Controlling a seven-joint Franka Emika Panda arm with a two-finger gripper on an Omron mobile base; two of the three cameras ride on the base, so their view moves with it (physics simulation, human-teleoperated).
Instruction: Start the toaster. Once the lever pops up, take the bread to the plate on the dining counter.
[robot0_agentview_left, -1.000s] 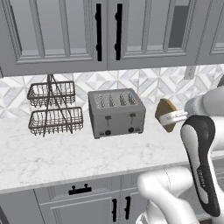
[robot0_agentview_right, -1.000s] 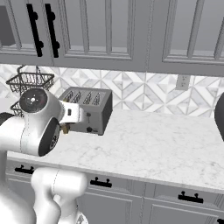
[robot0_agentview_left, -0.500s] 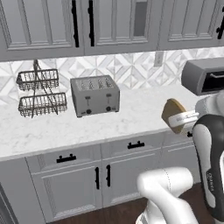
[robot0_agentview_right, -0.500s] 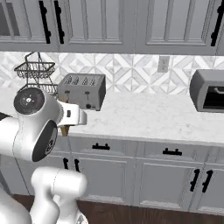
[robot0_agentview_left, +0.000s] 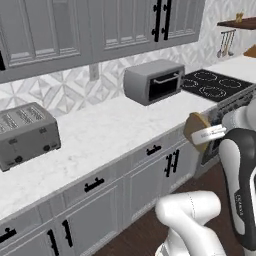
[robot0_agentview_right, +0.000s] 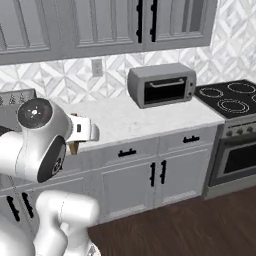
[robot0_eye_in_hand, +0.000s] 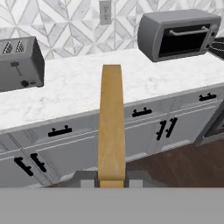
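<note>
Hand view shows my jaws (robot0_eye_in_hand: 111, 181) pinching the tan-brown slice of bread (robot0_eye_in_hand: 111, 122) at its lower end, so the slice stands edge-on up the middle of the picture, clear of everything behind it. Beyond it runs the white marble-patterned countertop (robot0_eye_in_hand: 78, 87), with the boxy grey brushed-metal toaster (robot0_eye_in_hand: 19, 63) at the left and a grey toaster oven with a dark glass door (robot0_eye_in_hand: 177, 33) at the right, the two well apart. In the left base view the bread (robot0_agentview_left: 196, 127) hangs out in front of the countertop's edge, above the grey cabinet doors (robot0_agentview_left: 150, 180) and just beside a black stovetop (robot0_agentview_left: 215, 85). In the right base view my white arm (robot0_agentview_right: 42, 137) hides most of the slice.
</note>
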